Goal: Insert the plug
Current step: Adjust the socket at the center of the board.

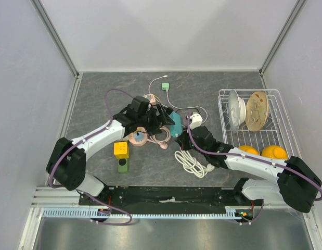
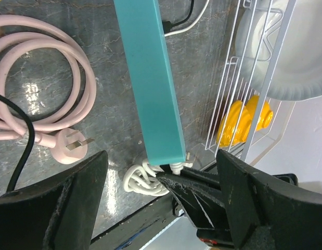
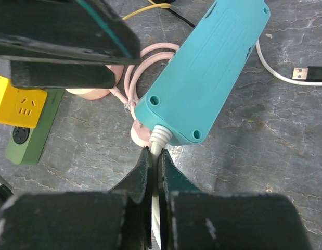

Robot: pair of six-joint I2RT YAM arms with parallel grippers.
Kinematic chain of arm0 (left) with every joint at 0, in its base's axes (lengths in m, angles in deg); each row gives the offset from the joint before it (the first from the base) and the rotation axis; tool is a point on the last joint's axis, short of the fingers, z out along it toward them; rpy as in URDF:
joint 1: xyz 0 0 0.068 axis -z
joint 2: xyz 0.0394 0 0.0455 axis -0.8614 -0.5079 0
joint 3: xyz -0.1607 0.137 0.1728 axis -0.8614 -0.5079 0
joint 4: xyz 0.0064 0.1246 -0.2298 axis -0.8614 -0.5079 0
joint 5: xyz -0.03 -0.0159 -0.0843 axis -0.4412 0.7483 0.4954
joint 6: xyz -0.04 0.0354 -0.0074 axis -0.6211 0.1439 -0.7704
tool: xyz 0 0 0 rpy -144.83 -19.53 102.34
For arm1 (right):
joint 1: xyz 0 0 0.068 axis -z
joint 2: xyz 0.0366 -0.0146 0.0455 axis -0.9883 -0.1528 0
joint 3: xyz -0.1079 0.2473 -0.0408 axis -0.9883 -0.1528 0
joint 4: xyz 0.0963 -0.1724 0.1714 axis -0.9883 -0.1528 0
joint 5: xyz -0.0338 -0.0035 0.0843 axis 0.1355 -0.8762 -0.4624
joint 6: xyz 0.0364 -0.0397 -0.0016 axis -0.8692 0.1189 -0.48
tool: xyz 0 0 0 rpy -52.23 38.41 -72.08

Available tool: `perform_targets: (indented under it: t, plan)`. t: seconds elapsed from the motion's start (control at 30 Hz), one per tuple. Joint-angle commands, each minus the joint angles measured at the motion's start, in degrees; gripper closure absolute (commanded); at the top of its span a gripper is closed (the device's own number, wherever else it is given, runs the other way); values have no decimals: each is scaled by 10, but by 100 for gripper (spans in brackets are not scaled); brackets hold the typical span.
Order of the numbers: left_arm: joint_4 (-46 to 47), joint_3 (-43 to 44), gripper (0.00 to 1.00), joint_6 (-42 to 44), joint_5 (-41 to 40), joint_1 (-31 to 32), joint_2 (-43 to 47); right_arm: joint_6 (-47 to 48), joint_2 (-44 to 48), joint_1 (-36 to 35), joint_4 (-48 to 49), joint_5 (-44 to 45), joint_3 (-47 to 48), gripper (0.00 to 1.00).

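**A:** Claws, quick?

**B:** We see the right gripper [image 3: 153, 156] pinching the white cord [image 3: 156, 139] at the teal power strip's [image 3: 202, 73] 6 o'clock end. The left gripper [image 2: 161, 179] is spread wide over it.

**A:** Plug?

**B:** In the left wrist view the pink plug [image 2: 67, 148] lies at 9 o'clock from the left claw, prongs toward 3. The strip's long axis runs 12 to 6. We judge the left arm nearer.

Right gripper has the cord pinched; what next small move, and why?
Probably close the open left gripper on the teal power strip it straddles. The right gripper merely pinches the white cord, and only the strip's screwed back shows, no sockets.
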Motion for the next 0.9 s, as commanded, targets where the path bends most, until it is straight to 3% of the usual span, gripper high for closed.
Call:
perform_targets:
  t: [0.0, 0.33, 0.43, 0.47, 0.6, 0.67, 0.7, 0.8, 0.87]
  plan:
    - [7, 41, 11, -30, 33, 9, -37, -8, 23, 2, 71, -12, -5, 100]
    - [-17, 78, 27, -33, 34, 48, -97, -7, 29, 3, 95, -23, -23, 100]
    - [-18, 81, 48, -32, 27, 52, -98, -2, 31, 2, 96, -27, -24, 100]
    - [-18, 82, 62, -24, 23, 52, -94, -1, 34, 1, 96, -31, -26, 100]
    - [-41, 104, 98, 38, -16, 52, -76, -7, 41, 2, 81, -40, -25, 98]
    - [-53, 117, 98, 96, -47, 52, -65, -13, 52, 2, 58, -41, -19, 78]
    - [-66, 137, 98, 120, -58, 52, -61, -17, 58, 2, 50, -36, -16, 62]
    - [-91, 186, 98, 220, -109, 52, -49, -22, 84, 4, 6, -20, 2, 39]
    - [-109, 233, 98, 293, -155, 52, -46, -23, 106, 12, -30, -11, 18, 33]
